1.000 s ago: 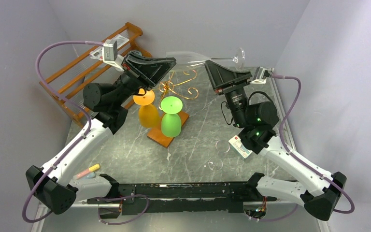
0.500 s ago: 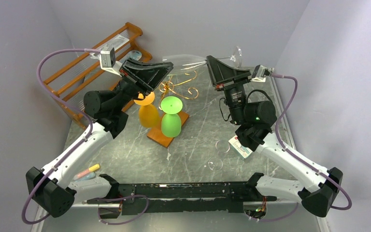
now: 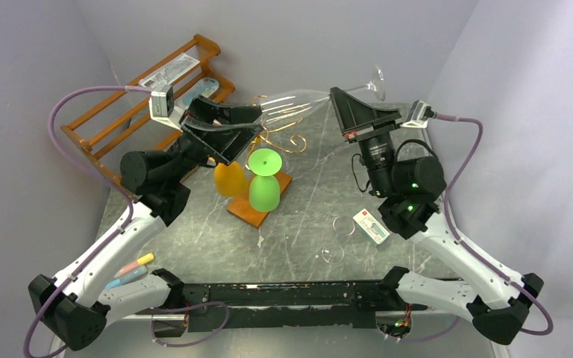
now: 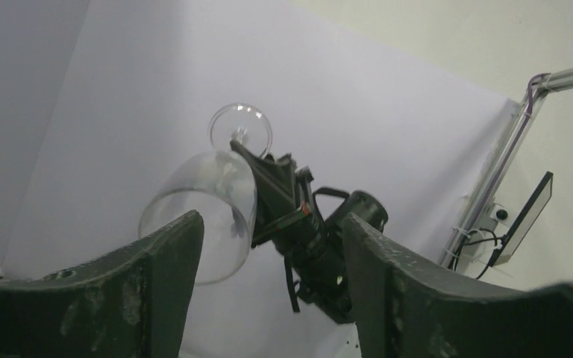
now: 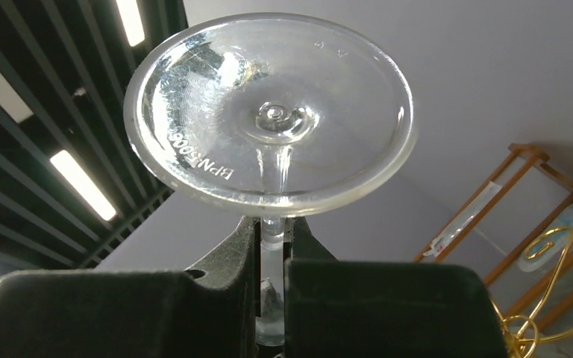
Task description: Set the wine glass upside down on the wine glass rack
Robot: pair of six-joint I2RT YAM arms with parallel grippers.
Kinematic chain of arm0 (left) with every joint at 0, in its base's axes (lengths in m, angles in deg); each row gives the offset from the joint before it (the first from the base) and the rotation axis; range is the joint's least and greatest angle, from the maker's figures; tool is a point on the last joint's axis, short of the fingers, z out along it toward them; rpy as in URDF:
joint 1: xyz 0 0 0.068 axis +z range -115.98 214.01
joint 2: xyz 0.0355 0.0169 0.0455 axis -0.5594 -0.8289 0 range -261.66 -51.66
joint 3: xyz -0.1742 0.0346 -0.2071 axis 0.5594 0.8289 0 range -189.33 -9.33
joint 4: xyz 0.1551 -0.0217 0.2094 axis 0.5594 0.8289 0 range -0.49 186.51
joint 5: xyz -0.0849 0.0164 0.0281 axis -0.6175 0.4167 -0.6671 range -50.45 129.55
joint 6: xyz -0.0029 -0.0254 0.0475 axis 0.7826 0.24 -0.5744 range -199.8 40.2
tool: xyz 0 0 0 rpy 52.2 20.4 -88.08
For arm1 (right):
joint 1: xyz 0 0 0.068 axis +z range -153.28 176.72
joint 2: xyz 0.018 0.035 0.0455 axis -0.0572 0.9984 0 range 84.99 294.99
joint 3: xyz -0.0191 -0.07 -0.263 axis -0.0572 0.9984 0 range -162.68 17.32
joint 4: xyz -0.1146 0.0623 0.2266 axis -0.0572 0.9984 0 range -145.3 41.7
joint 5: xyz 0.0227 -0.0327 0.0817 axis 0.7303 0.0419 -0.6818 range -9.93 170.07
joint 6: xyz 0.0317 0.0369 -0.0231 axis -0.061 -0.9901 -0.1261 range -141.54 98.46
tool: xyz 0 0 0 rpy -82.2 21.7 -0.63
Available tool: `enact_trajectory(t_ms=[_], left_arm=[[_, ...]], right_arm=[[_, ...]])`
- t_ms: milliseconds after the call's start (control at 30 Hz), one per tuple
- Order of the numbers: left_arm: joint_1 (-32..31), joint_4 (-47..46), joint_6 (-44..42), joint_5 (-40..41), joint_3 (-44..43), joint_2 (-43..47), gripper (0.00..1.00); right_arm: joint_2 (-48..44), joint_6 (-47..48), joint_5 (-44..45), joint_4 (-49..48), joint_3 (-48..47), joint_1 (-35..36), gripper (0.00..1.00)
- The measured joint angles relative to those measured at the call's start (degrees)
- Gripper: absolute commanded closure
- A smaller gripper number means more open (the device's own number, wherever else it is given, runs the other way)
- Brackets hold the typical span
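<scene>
In the upper centre of the overhead frame the wine glass (image 3: pixel 295 103) lies sideways in the air, foot toward the upper right. The right claw (image 5: pixel 272 237) is pinched narrow on the stem just by the bowl and carries it alone. The left claw (image 4: pixel 268 224) stands wide at the bowl end, gripping nothing. A stem hold likely leaves the bowl free to tip down onto the rack (image 3: pixel 283 138) below, beside the inverted green glass (image 3: pixel 265 183).

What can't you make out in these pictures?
- Right wrist view: the wine glass bowl, behind the right gripper clamping its stem.
- Left wrist view: whether the left gripper touches the bowl; a finger hides the rim.
- Top view: foot of the orange glass, behind the left gripper.
- Top view: print on the card, too small.
</scene>
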Motion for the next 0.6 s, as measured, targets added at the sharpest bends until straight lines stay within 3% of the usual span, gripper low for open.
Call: enact_trajectory(t_ms=[467, 600], left_arm=[[-0.04, 22.51, -20.02, -9.79, -5.29, 6.97, 0.17], [-0.04, 26.84, -23.39, -10.88, -6.62, 7.10, 0.08]], right_arm=[[-12.85, 18.03, 2.12, 23.67, -9.75, 0.00, 1.00], [-17.84, 25.57, 3.41, 25.07, -7.56, 0.00, 1.00]])
